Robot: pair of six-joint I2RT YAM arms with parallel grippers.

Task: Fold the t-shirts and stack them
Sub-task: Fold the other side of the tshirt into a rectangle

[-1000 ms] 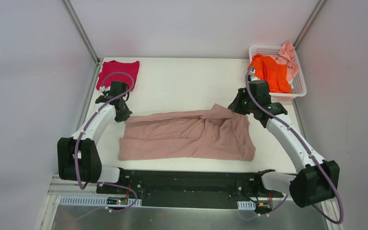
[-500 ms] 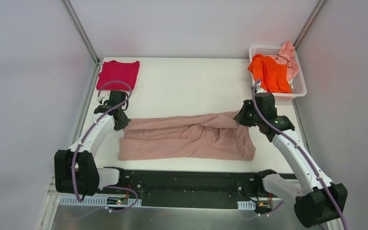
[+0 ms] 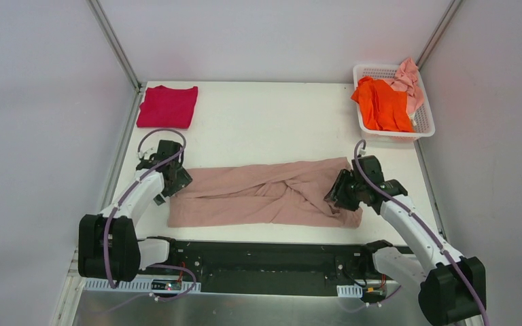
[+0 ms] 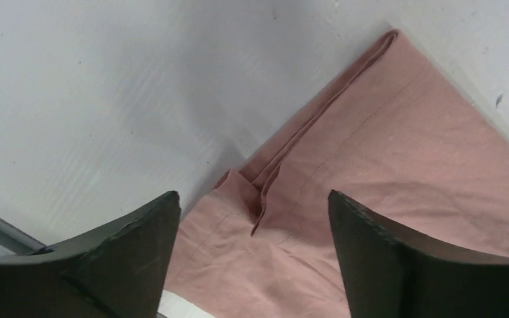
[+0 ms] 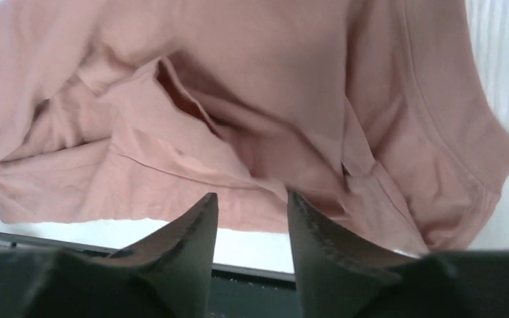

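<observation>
The dusty-pink beige t-shirt [image 3: 265, 197] lies folded lengthwise in a long band across the near part of the table. My left gripper [image 3: 177, 180] hangs over its left end with jaws wide open and nothing in them. In the left wrist view, a folded corner of the t-shirt [image 4: 404, 152] lies below the left gripper [image 4: 252, 199]. My right gripper [image 3: 336, 193] is low over the right end, jaws apart and empty. The right wrist view shows rumpled cloth [image 5: 238, 79] just beyond the right gripper [image 5: 252, 199]. The crimson-magenta t-shirt [image 3: 168, 106] lies folded at the far left.
A white lattice basket [image 3: 425, 125] at the far right holds the bright orange t-shirt [image 3: 383, 103] and the pale pink t-shirt [image 3: 408, 78]. The table's near edge [image 5: 172, 235] and a dark rail run just below the pink band.
Both grippers drew the pink t-shirt's far edge toward the near side, laying it over the near half. Both then opened and let go of the cloth.
</observation>
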